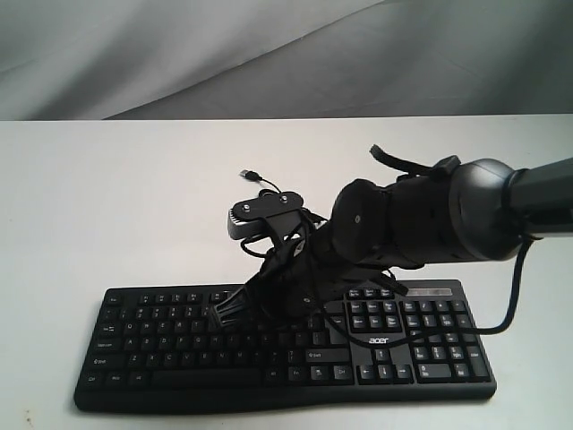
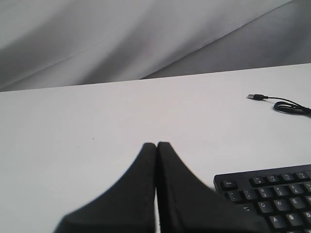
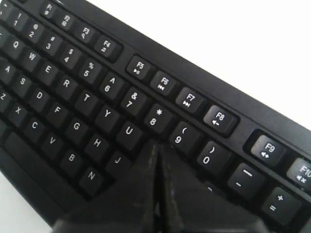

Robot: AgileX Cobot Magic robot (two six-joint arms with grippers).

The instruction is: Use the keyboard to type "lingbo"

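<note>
The black keyboard [image 1: 179, 358] lies along the near edge of the white table, with its "acer" logo by the number pad. My right gripper [image 1: 224, 313] reaches in from the right, across the keyboard's upper letter rows. In the right wrist view the keyboard [image 3: 58, 87] fills the frame and the right gripper [image 3: 156, 144] is shut, its tip over the spot between U, J and 9; I cannot tell whether it touches a key. My left gripper [image 2: 156, 143] is shut and empty over bare table, left of the keyboard's Esc corner [image 2: 272, 194]. The exterior view does not show it.
The keyboard's thin cable ends in a loose USB plug [image 1: 252, 173] on the table behind the keyboard, and the plug [image 2: 256, 96] also shows in the left wrist view. The right arm's bulky wrist [image 1: 421, 219] hangs over the number pad. A grey cloth backdrop [image 1: 269, 54] closes off the far side.
</note>
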